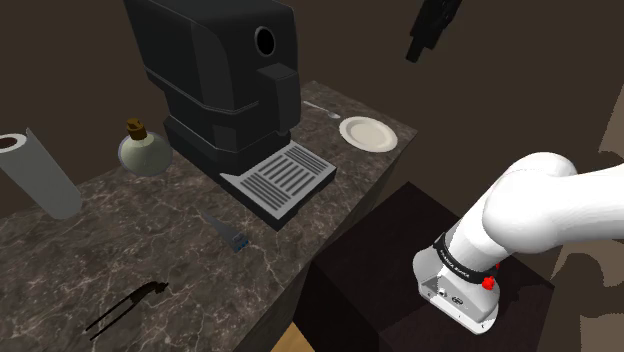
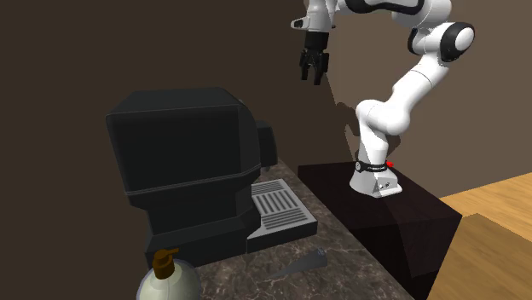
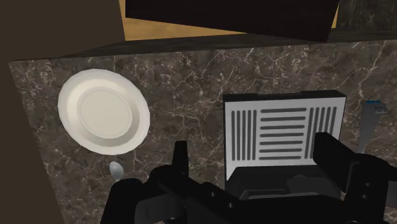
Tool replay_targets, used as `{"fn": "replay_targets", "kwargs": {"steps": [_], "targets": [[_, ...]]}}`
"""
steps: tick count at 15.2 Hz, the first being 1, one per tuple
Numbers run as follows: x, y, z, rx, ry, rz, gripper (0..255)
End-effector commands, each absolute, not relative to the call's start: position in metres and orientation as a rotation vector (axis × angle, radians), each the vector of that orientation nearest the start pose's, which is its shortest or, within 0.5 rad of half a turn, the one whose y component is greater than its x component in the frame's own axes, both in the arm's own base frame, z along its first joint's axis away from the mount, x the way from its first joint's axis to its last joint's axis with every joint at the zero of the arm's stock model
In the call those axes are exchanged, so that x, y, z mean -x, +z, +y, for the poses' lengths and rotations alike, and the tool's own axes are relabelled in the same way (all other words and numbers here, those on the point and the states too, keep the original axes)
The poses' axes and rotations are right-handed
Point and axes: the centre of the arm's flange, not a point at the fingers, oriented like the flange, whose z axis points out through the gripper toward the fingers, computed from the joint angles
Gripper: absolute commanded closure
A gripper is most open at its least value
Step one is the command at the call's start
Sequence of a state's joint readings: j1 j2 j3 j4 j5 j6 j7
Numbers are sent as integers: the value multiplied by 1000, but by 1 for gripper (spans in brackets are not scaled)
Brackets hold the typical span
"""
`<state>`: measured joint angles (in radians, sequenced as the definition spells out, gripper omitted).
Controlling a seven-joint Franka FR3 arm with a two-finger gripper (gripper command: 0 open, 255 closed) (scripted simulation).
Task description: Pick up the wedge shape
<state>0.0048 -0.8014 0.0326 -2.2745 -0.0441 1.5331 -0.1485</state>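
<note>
The wedge (image 1: 228, 232) is a small grey-blue ramp-shaped piece lying flat on the dark marble counter (image 1: 150, 260), just in front of the coffee machine's drip tray (image 1: 280, 180). It also lies on the counter in the second exterior view (image 2: 298, 262), and it shows beyond the tray in the wrist view (image 3: 373, 118). My black gripper (image 1: 415, 52) hangs high in the air above the plate end of the counter, far from the wedge. Its fingers (image 3: 181, 156) stand apart with nothing between them. From the side the gripper (image 2: 311, 77) points straight down.
A big black coffee machine (image 1: 220, 70) fills the counter's middle. A white plate (image 1: 367, 133) and a spoon (image 3: 116, 169) lie at one end. A pump bottle (image 1: 143, 150), a grey roll (image 1: 40, 175) and black tongs (image 1: 125, 307) are at the other. The counter edge faces my dark stand (image 1: 440, 290).
</note>
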Motion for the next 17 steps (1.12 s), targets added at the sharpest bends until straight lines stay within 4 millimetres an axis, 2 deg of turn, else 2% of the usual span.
{"fn": "replay_targets", "kwargs": {"steps": [1, 17], "targets": [[-299, 630, 10, 3199, -89, -279, 0], [-360, 491, 157, 3191, -34, -255, 0]]}}
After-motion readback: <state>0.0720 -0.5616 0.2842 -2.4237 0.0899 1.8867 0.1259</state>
